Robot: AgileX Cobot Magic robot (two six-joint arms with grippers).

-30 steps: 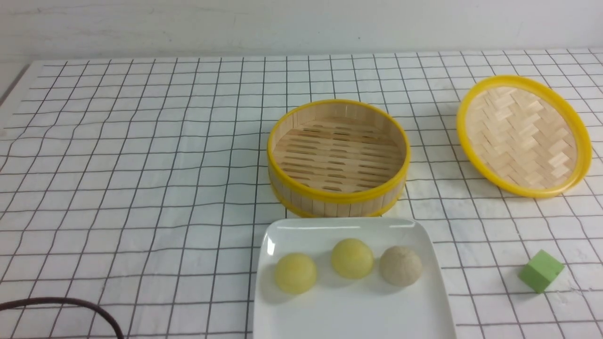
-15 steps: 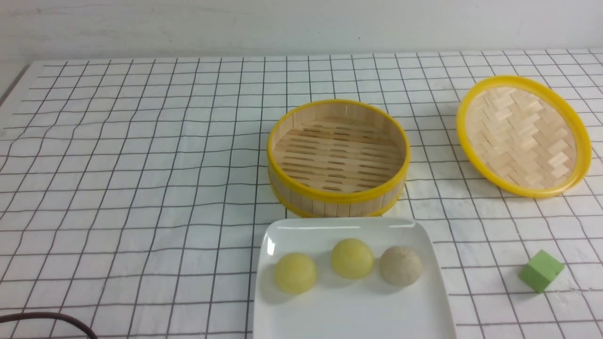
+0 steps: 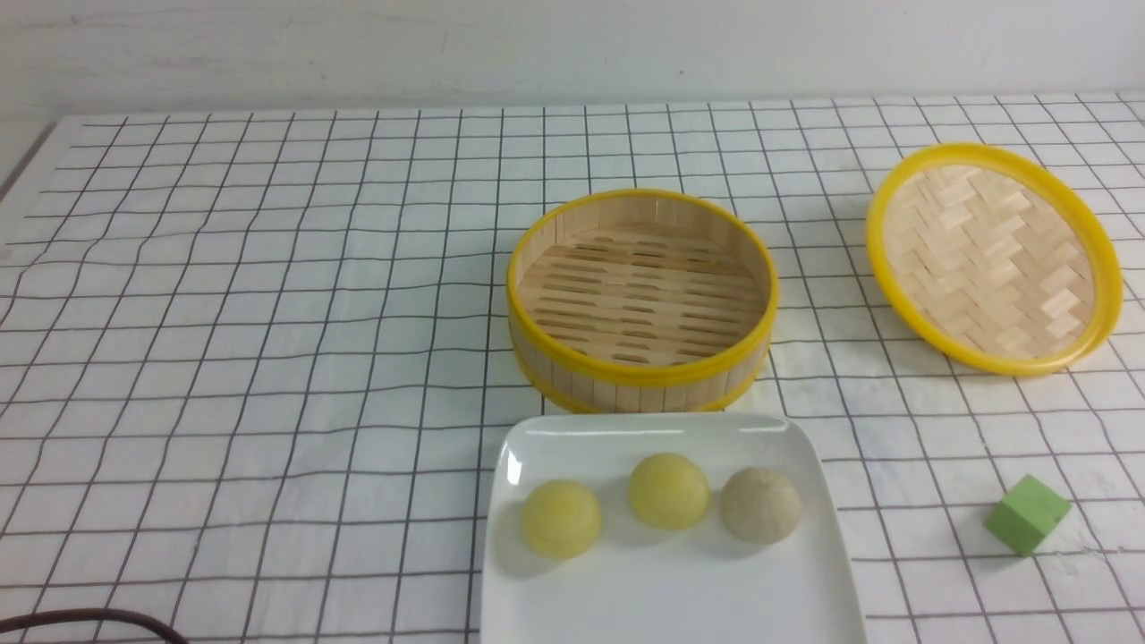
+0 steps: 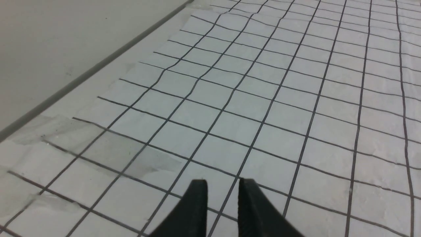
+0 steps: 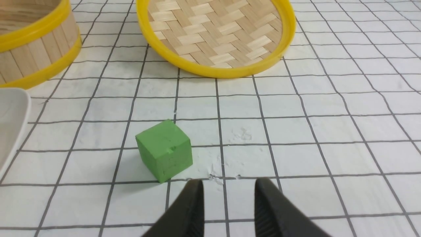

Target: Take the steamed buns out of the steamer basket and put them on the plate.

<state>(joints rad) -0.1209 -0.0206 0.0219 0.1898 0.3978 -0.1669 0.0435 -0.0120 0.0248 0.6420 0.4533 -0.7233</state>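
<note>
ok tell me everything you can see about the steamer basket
The steamer basket is a round, deep bamboo-looking tub with an upright wall of vertical wooden slats, a yellow band around the rim and another at the base. Its slatted floor is bare, with nothing inside. It stands upright on the grid-patterned cloth, just behind the white plate; whether they touch cannot be told. Its woven lid lies apart to the right, tilted. No fingers are near it.

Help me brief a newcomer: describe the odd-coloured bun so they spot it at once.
Find the white plate in front of the steamer basket. Three buns sit in a row on it; take the beige-white bun on the right end, rough-topped, unlike the two smooth yellow buns beside it.
</note>
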